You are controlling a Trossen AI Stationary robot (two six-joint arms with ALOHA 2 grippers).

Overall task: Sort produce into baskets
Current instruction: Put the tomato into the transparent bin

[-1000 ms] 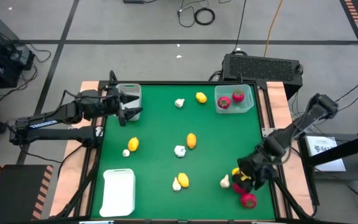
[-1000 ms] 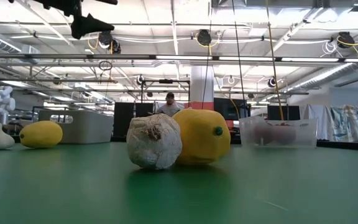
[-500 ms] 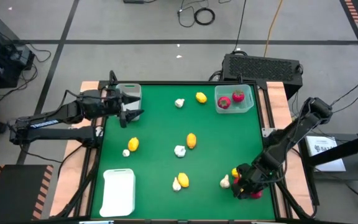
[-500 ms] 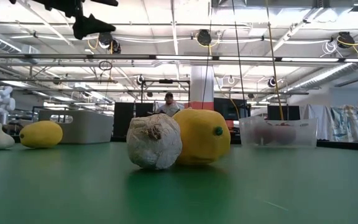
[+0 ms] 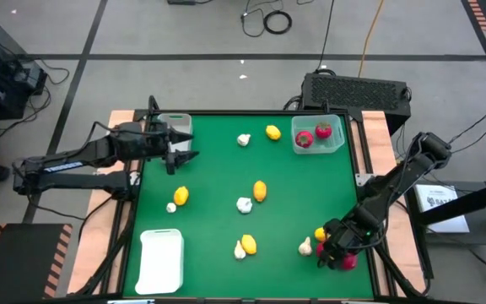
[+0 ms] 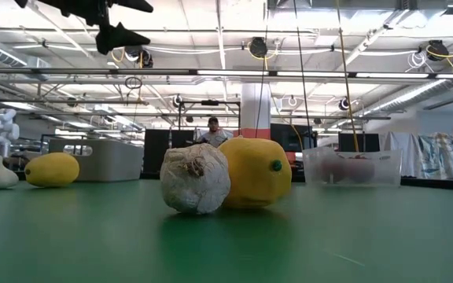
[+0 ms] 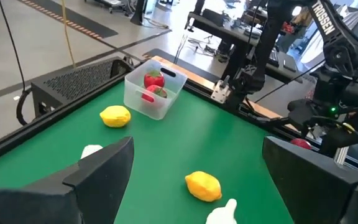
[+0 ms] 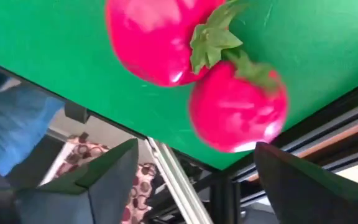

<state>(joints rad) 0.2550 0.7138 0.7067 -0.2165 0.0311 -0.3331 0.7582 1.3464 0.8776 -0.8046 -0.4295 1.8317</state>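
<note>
Jaws on the right gripper [image 5: 337, 256] stand apart over two red fruits [image 8: 194, 68] lying touching each other at the table's near right edge, neither one gripped. Left gripper [image 5: 178, 148] hangs with fingers spread beside the grey-white bin [image 5: 178, 124]; two more red fruits sit in the clear bin [image 5: 337, 139].

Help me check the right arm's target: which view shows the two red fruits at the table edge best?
The right wrist view: both red fruits fill it, touching, by the table edge. The high view shows only parts of them, on either side of the right gripper. The low view misses them; the left wrist view shows a red speck.
</note>
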